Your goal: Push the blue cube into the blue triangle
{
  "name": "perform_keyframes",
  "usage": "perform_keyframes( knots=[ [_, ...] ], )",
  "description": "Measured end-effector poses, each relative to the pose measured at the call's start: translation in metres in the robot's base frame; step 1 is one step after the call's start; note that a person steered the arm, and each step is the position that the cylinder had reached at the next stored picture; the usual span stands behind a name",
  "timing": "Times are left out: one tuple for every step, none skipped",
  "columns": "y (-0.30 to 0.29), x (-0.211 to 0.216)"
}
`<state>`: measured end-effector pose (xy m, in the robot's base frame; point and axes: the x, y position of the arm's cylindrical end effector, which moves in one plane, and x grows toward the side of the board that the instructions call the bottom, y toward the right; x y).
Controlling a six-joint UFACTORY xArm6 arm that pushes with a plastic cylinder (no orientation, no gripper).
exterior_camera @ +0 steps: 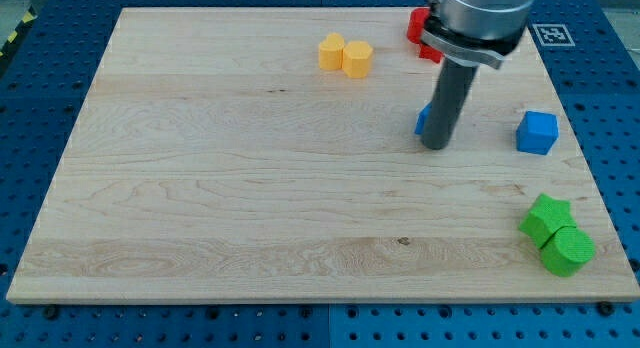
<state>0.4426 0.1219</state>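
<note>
My tip (436, 145) is a plain rod end with no jaws to spread or pinch, so there is no grip state to tell; it stands on the board (200, 188) in the view's upper right part. Just behind the rod, at its left edge, a sliver of blue shows: this I take to be the blue triangle (422, 120), mostly hidden by the rod, so I cannot tell whether the tip touches it. The blue cube (537, 132) lies toward the view's right of the tip, at about the same height in the view, well apart from both tip and triangle, near the board's right edge. That is the relation that matters: the tip stands between cube and triangle, on the wrong side of the cube. To drive the cube leftward into the triangle, the tip would likely have to go round to the cube's right face, where little board is left, and push along the line joining the two. Farther out, a red block (416, 26) sits behind the arm at the top, two yellow blocks (345, 55) touch each other up and to the left, and two green blocks (556, 235) touch at the lower right corner.
</note>
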Motion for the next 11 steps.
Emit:
perform_keyframes(
  knots=[
    [0.029, 0.015],
    [0.095, 0.035],
    [0.163, 0.041],
    [0.194, 0.035],
    [0.185, 0.019],
    [0.173, 0.010],
    [0.148, 0.000],
    [0.110, -0.001],
    [0.083, -0.003],
    [0.073, -0.009],
    [0.074, -0.009]
  ],
)
